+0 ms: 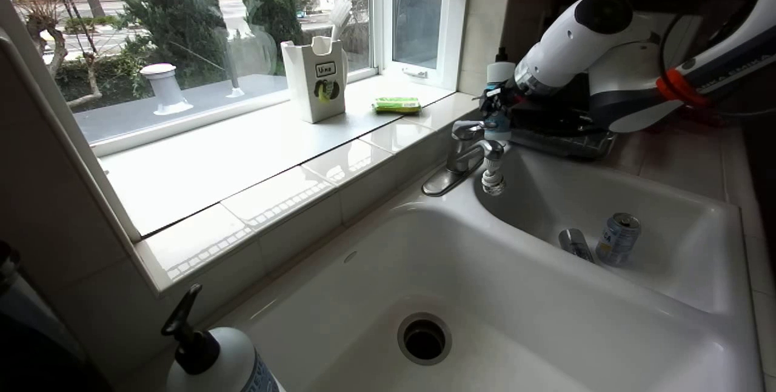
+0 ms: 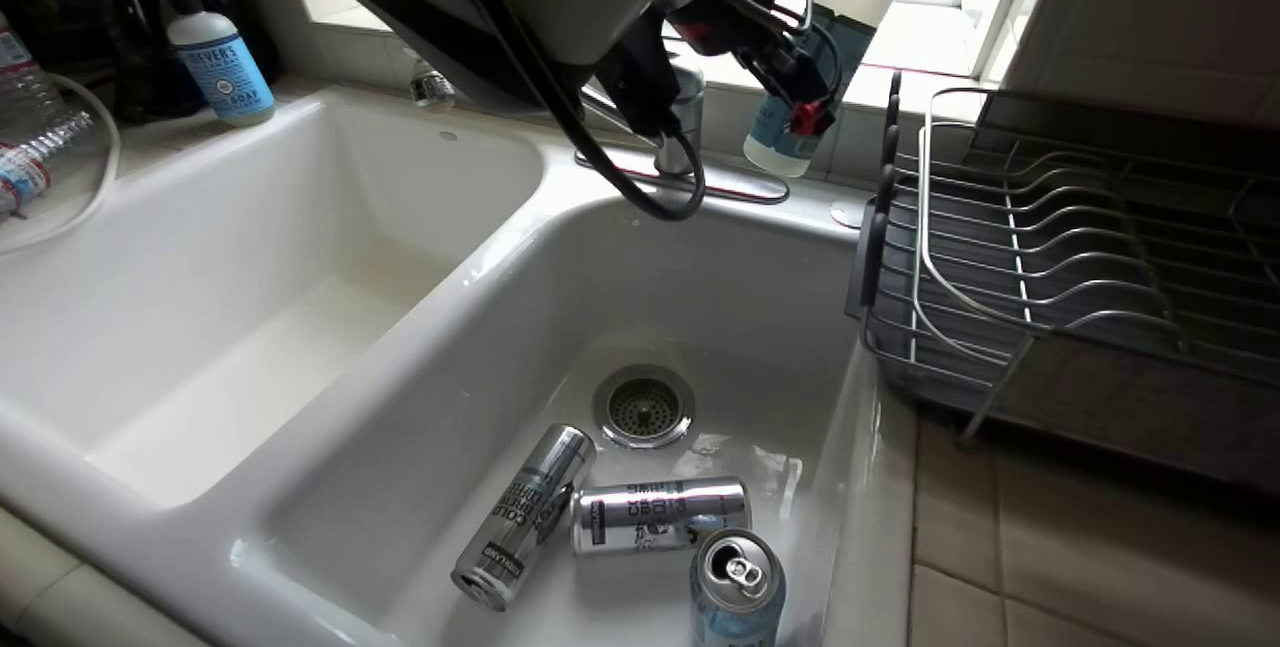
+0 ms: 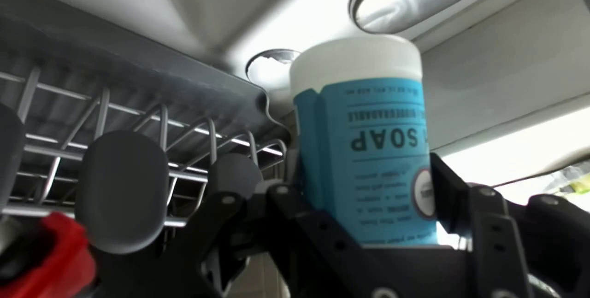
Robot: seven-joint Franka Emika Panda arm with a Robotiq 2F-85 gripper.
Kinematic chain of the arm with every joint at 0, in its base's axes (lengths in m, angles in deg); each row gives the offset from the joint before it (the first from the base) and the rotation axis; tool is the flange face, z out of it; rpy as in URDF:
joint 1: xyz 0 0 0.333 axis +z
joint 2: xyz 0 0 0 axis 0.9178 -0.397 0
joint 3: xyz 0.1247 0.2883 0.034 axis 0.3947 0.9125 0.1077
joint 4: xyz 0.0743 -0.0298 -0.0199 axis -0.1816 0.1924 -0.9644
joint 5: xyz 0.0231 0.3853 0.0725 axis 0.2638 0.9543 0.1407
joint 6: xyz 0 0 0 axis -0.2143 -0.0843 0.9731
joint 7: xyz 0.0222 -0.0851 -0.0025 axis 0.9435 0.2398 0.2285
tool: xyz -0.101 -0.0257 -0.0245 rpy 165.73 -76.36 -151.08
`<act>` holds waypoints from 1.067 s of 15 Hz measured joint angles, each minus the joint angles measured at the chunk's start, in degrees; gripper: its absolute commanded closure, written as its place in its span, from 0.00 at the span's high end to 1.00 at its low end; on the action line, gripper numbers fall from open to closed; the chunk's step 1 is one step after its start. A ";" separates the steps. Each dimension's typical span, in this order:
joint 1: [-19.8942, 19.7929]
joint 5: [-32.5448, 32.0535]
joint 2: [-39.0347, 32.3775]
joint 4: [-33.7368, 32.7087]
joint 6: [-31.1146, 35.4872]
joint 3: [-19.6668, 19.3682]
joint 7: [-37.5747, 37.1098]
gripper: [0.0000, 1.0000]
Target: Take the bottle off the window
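Note:
My gripper is shut on a soap bottle with a blue label, white shoulder and base, and black top. The bottle is held up near the faucet. In an exterior view the bottle leans, with its base above the sink deck. In the wrist view the black fingers press both sides of the bottle, its label upside down. The window and its pale sill lie beside the sink. I cannot make out a separate small teal-topped bottle.
A dish rack stands right beside the bottle. Several cans, such as one upright can, lie or stand in a basin. A white container and a green pack sit on the sill. A pump dispenser stands by the other basin.

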 measured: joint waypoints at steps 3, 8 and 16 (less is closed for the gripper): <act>0.62 -1.02 -1.66 -0.89 -2.67 0.04 -3.40 0.40; 1.36 -3.68 -3.90 -2.94 -6.42 0.04 -10.26 0.40; 1.63 -6.59 -6.67 -6.47 -8.77 0.00 -16.78 0.40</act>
